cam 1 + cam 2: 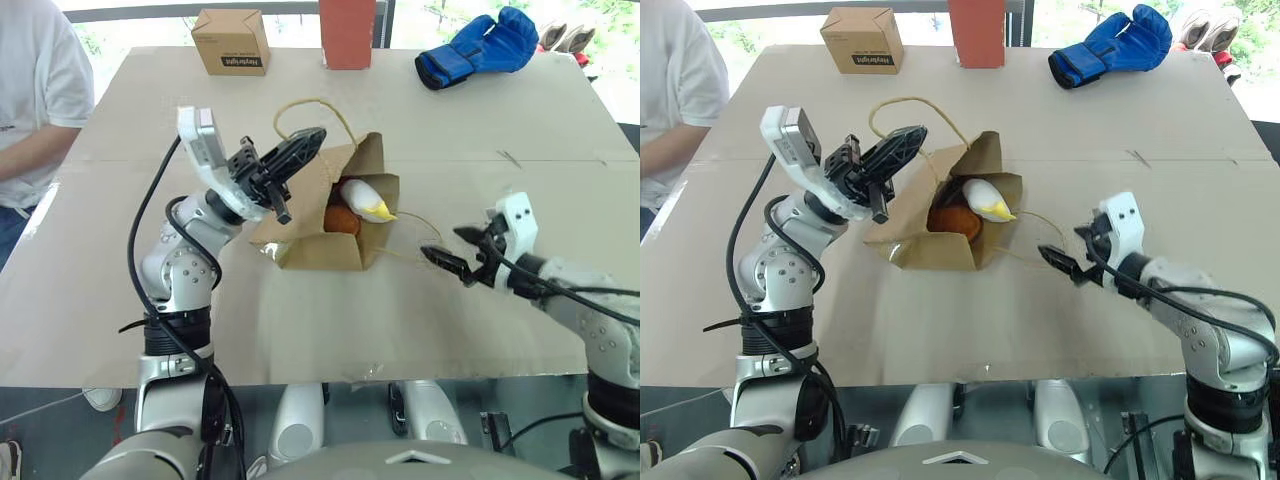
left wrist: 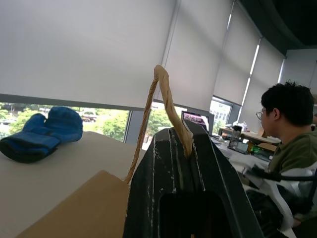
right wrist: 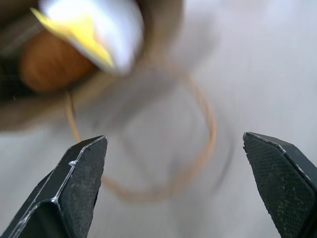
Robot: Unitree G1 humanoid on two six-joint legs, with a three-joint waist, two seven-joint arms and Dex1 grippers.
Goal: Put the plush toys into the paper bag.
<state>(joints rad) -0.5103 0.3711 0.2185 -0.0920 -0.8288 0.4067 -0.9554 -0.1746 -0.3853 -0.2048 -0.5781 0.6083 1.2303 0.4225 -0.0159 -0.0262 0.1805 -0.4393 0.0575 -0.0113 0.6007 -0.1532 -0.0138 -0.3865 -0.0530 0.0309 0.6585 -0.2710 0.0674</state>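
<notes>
The brown paper bag (image 1: 318,250) lies on its side mid-table, its mouth facing the right arm. A white plush toy (image 1: 362,200) with a yellow tip sticks out of the mouth, and the orange-brown plush toy (image 1: 342,221) sits just inside beneath it. My left gripper (image 1: 312,140) is shut on one twisted-paper handle (image 2: 166,94) and holds the bag's upper edge up. The other handle (image 3: 208,129) lies looped on the table. My right gripper (image 1: 442,243) hangs open to the right of the mouth, with nothing between its fingers (image 3: 79,178).
At the table's far edge stand a small printed cardboard box (image 1: 231,41) and a red-orange block (image 1: 347,32), with a blue boxing glove (image 1: 480,47) at the far right. A person in a white shirt (image 1: 35,90) stands at the table's left side.
</notes>
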